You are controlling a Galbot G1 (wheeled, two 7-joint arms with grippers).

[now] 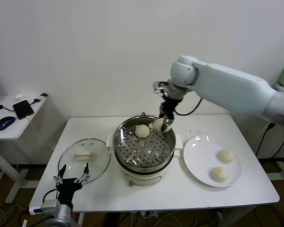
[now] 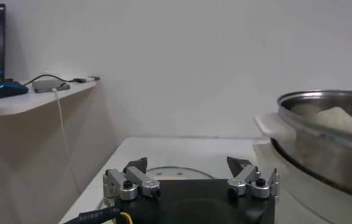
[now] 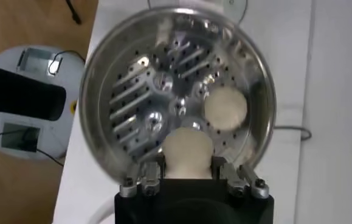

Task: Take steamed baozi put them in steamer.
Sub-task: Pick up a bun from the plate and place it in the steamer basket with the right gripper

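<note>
Round shiny steel steamer (image 1: 144, 150), loading half done.
One domed cream-white bun (image 1: 142, 131) inside; right gripper (image 1: 164, 124) jaws hold second (image 3: 188, 152) above far rim; two (image 1: 226, 155) on white plate (image 1: 199, 161), right; left gripper (image 2: 191, 176) wide, idle.

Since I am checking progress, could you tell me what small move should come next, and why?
Probably lower the right gripper slightly and release: it holds a baozi above the steamer tray's far side, beside one baozi already inside.
</note>
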